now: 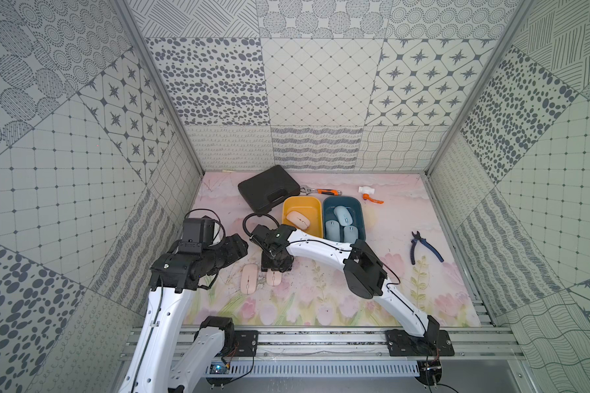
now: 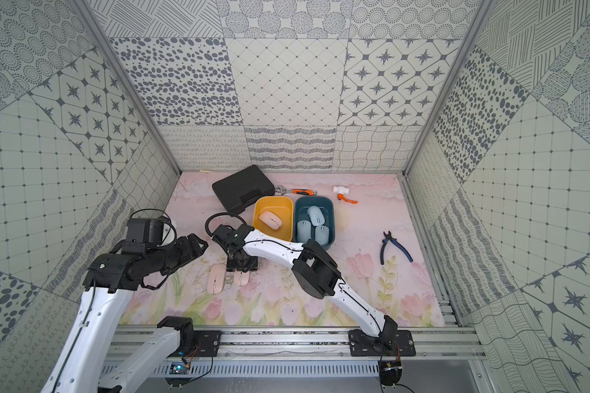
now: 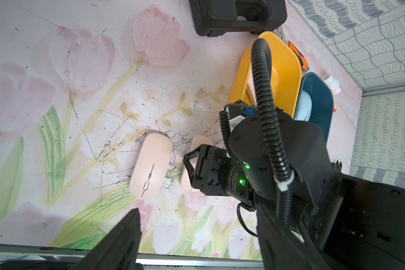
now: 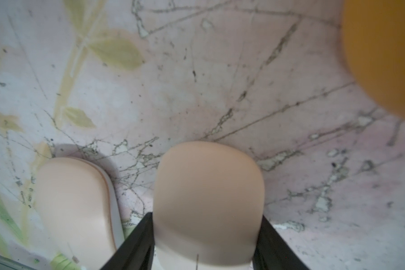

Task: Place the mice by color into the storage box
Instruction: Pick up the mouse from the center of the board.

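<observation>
The spread, empty left claw [image 3: 197, 224] hangs over the floral surface [image 1: 321, 306]. The right claw [image 4: 206, 218] pinches a flat pale pink mouse [image 4: 208, 198] lying there, with a second pink mouse [image 3: 151, 163] just beside it. Farther back, a yellow plastic bin [image 1: 286, 204] holds a third pink mouse [image 1: 298, 219], and the adjoining teal bin [image 1: 361, 217] holds three light blue mice [image 1: 342, 215].

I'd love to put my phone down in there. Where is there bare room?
Bare mat lies between the blue box and the pliers, and along the front rail. Crowded: the back middle, around the black case and yellow box, and the two pink mice by the right gripper.
</observation>
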`<state>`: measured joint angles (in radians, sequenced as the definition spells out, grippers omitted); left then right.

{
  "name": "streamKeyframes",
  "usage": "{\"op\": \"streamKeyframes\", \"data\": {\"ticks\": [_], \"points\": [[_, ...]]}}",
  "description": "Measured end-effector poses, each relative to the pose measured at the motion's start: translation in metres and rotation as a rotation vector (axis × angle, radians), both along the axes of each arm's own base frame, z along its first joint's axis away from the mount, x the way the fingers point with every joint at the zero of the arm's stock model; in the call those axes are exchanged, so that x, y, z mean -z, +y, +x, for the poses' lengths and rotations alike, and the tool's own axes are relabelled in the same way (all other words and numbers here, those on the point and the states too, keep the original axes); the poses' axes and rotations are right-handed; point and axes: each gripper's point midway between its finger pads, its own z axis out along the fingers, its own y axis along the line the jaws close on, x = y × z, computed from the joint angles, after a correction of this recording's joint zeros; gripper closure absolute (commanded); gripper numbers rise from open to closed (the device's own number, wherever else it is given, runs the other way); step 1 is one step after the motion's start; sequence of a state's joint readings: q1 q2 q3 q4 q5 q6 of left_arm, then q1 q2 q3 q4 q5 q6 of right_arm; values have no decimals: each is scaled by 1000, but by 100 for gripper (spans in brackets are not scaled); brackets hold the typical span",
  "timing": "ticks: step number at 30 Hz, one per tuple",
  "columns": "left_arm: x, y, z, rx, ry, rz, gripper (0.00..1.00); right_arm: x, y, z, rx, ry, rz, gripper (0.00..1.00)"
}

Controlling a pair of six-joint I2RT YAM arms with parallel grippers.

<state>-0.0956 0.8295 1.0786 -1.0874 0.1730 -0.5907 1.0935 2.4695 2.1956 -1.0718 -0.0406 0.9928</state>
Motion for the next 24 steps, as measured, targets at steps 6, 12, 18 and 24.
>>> {"op": "streamKeyframes", "data": {"ticks": [6, 12, 18, 24], "points": [[1, 0, 0, 0, 3, 0, 19, 0, 0, 0, 0, -1, 0, 48], [2, 0, 1, 0, 6, 1, 19, -1, -5, -1, -8, -6, -11, 49], [2, 0, 1, -1, 8, 1, 19, -1, -22, -9, -35, -5, -54, 48], [5, 0, 1, -1, 13, 1, 19, -4, -34, -17, -63, -2, -92, 47]]}}
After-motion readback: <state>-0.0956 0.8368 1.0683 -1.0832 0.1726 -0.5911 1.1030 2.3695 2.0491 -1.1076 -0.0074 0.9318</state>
